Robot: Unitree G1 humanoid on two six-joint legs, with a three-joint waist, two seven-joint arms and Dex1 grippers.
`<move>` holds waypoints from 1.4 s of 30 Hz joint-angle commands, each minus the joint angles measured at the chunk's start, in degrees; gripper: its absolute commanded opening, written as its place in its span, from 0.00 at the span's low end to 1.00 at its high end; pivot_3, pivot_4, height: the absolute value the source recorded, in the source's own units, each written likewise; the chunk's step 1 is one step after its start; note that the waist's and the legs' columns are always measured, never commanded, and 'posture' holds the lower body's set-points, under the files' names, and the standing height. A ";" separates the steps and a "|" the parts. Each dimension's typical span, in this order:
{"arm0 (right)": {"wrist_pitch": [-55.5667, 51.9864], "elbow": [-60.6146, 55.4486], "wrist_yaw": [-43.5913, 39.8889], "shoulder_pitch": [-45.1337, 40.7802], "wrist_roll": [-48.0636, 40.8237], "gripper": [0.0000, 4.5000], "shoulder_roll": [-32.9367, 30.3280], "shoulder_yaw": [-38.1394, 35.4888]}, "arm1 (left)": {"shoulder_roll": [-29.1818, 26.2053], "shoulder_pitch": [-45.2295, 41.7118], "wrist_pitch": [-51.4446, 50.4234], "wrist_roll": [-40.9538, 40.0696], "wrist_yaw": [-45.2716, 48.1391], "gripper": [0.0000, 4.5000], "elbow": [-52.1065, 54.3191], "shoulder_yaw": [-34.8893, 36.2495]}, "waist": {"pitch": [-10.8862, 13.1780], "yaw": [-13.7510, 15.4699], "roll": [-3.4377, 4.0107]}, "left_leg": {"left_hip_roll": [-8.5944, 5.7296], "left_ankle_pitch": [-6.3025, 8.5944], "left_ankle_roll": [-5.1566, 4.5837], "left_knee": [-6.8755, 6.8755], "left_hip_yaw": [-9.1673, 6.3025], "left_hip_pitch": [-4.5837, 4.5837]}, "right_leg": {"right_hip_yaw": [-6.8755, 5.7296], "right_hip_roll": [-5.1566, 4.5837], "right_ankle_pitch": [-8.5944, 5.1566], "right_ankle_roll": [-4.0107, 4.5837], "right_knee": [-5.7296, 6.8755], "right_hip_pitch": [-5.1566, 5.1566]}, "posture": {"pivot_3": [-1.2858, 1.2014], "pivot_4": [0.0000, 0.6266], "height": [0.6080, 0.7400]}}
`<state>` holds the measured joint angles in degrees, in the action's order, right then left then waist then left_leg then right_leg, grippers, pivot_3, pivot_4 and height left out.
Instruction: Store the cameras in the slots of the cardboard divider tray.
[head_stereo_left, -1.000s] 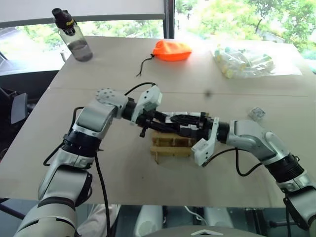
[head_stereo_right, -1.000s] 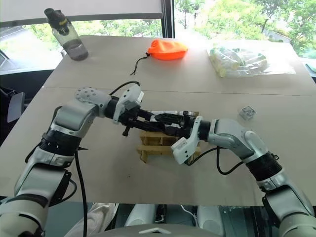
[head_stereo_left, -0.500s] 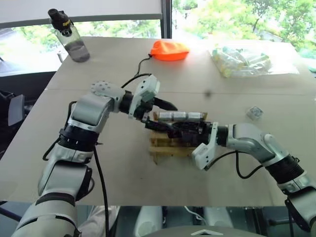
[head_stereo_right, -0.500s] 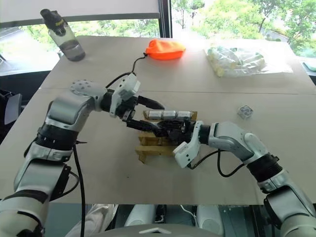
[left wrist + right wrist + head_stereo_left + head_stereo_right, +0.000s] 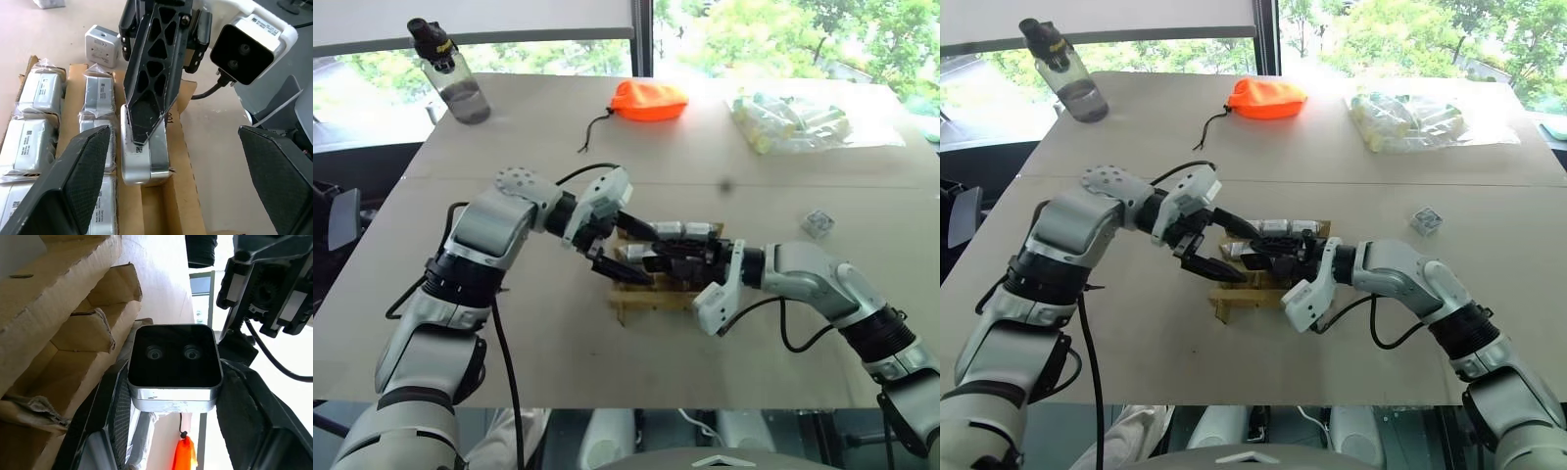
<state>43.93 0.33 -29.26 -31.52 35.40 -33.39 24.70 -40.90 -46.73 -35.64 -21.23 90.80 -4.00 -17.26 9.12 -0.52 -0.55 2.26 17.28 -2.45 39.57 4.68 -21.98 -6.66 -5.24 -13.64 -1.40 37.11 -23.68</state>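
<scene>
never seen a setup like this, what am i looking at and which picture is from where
It is a two-armed humanoid robot at a table. The two wide pictures come from cameras on its head; the two close-ups come from cameras on its wrists. The right end effector grips a small silver camera over the cardboard divider tray, where other wrapped cameras already sit. The left end effector hangs open beside it. One loose camera lies on the table, with an orange pouch, a water bottle and a bag of tubes further back.

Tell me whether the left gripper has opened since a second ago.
Yes. The left gripper now stands open beside the tan cardboard divider tray, its fingers spread.
</scene>
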 commanded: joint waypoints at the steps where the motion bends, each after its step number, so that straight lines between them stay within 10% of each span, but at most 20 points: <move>1: 0.44 -1.81 0.31 -1.38 -1.73 0.43 0.09 -1.22 | -0.09 -1.16 1.05 0.78 -0.08 0.96 0.08 -0.15 | 0.00 -0.01 0.00 | 0.00 0.00 0.00 0.00 0.01 0.00 | 0.00 0.00 0.00 0.00 0.00 0.00 | 0.52 0.24 0.89; 7: 0.61 -2.11 0.31 -1.15 -1.98 0.43 -0.07 -1.28 | 0.47 -1.58 1.27 1.25 -0.63 0.80 -0.88 -0.18 | 0.00 0.02 0.00 | 0.00 0.00 0.00 0.00 0.00 0.00 | 0.00 0.00 0.00 0.00 0.00 0.00 | 0.52 0.24 0.89; 14: 1.25 -0.82 0.14 -1.98 -2.85 0.43 -0.15 -1.41 | 0.59 -1.59 2.47 1.91 -0.76 0.16 -1.75 -0.46 | 0.00 0.01 0.00 | 0.00 0.00 0.00 0.00 0.00 0.00 | 0.00 0.00 0.00 0.00 0.00 0.00 | 0.52 0.24 0.89; 23: -2.63 -3.74 -0.37 0.84 -4.72 1.00 0.94 -2.17 | 0.38 -1.61 3.03 1.75 -0.30 0.16 -1.56 0.07 | 0.00 0.01 0.00 | 0.00 0.00 0.00 0.00 0.00 0.00 | 0.00 -0.01 0.00 0.00 0.02 0.00 | 0.52 0.24 0.89; 31: -17.24 -17.03 -6.95 14.64 -26.86 1.00 -3.08 -9.19 | -2.41 -1.70 1.40 -0.61 -0.26 0.16 1.01 3.42 | 0.01 0.40 -0.01 | 0.03 0.00 0.00 0.00 -0.12 -0.04 | -0.09 -0.05 0.00 0.00 0.00 0.02 | 0.52 0.24 0.89; 42: -40.96 -28.33 -20.55 44.15 -78.69 1.00 -7.80 -31.86 | -5.70 4.99 -1.50 -3.76 -4.70 0.16 9.22 7.39 | 0.02 1.42 -0.06 | 0.04 0.02 -0.04 0.03 -0.26 0.13 | -0.12 -0.07 0.00 0.01 0.03 0.26 | 0.52 0.24 0.89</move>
<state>2.75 -27.26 -47.34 12.76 -34.87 -41.90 -2.62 -46.70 -41.36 -36.54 -23.01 87.40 2.33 -12.51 9.14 0.91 -0.61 2.29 17.29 -2.49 39.60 4.38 -21.86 -6.82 -5.31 -13.64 -1.39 37.14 -23.42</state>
